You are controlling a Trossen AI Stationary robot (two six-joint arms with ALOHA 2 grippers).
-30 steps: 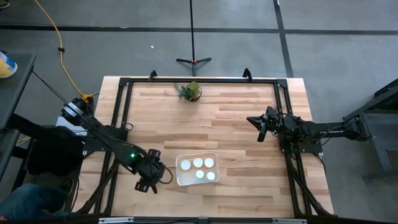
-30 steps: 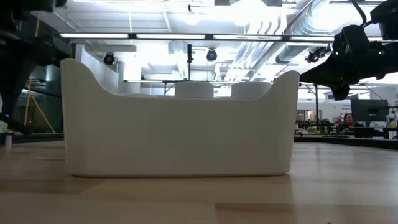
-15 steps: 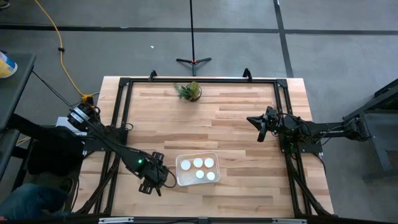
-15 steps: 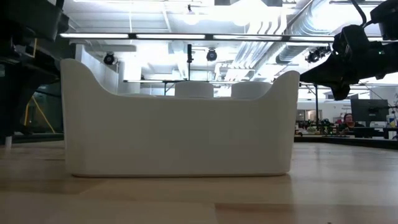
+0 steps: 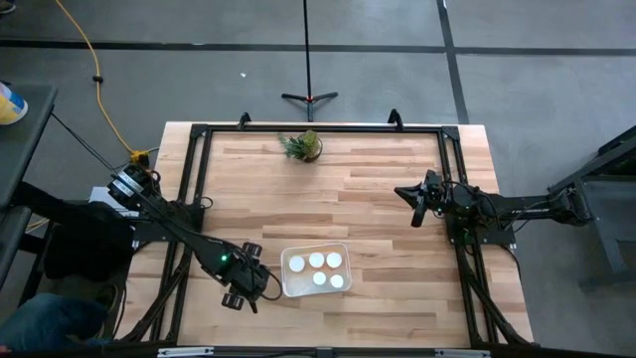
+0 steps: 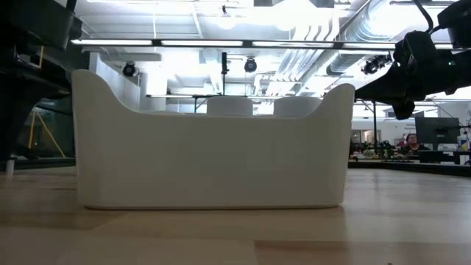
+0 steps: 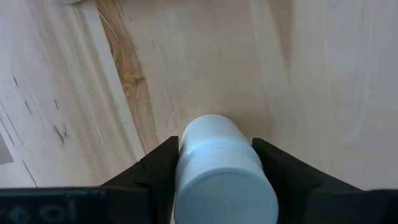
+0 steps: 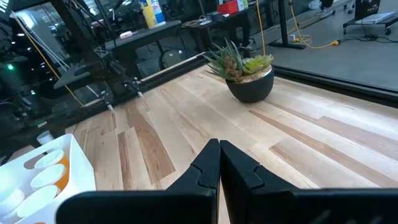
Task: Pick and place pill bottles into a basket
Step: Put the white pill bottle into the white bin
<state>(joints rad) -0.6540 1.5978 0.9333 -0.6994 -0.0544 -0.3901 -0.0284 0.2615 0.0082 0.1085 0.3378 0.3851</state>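
Note:
The white basket [image 5: 287,290] stands near the table's front edge, and several white-capped pill bottles [image 5: 317,262] stand in it. It fills the low view [image 6: 210,162], where two caps [image 6: 229,107] rise above its rim. My left gripper [image 5: 241,290] is just left of the basket, pointing down, shut on one more white pill bottle [image 7: 219,168]. My right gripper [image 5: 417,204] is shut and empty over the table's right half, well above the wood. My left gripper pinches the pill bottle by its opposite sides [image 7: 186,155], just below the cap, between its two fingers [image 7: 155,171]. The fingers come from above, pointing down, with the cap facing up at the wrist camera. Whether the bottle's base stands on the wood cannot be told.
A small green potted plant [image 5: 303,146] stands at the far edge, also in the right wrist view [image 8: 245,74]. A black frame [image 5: 194,179] runs along the table's sides. Bare wood lies between the basket and the plant.
My left gripper has come down a little beside the basket's left side and has closed on the bottle. In the low view its arm has come to fill more of the left side.

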